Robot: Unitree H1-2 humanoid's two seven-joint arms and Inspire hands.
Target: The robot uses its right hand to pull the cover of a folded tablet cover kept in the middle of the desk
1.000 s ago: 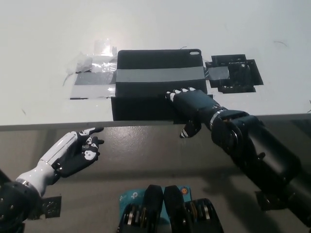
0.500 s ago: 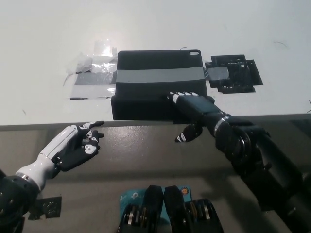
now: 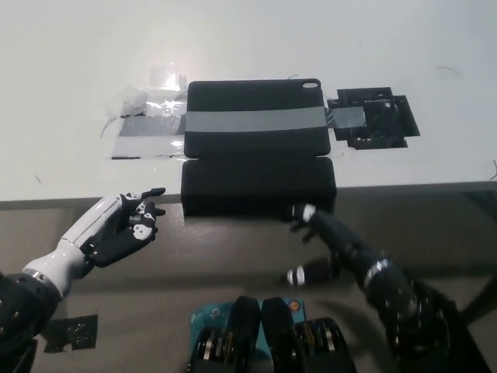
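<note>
At the desk's near edge: the black right hand (image 3: pixel 326 241) sits just below and in front of the table, its fingertips (image 3: pixel 304 211) spread and close under the flap's front edge; whether they touch it I cannot tell. It has hold of nothing.
Task's thing: a flat black rectangular tablet cover (image 3: pixel 256 116) lies in the middle of the white matte desk (image 3: pixel 70 70), crossed by a grey strip of tape (image 3: pixel 255 122); its black hinged flap (image 3: pixel 258 185) is folded out toward the robot and overhangs the desk edge.
Handling, as a judgement: the flap looks thin, light and fairly stiff, bending only at the hinge line; the surface seems matte and grippy rather than slick. The overhanging front edge is the natural place to take hold, pinched from above and below.
Anchoring: the tape suggests the back panel will stay put while the flap moves.
Surroundings: crinkled clear plastic tape (image 3: pixel 147 101) beside the cover's left end; a black latticed plastic piece (image 3: pixel 374 118) near its right end.
Other hand: the white left hand (image 3: pixel 116 229) is held up in front of the desk edge, fingers loosely apart, empty.
</note>
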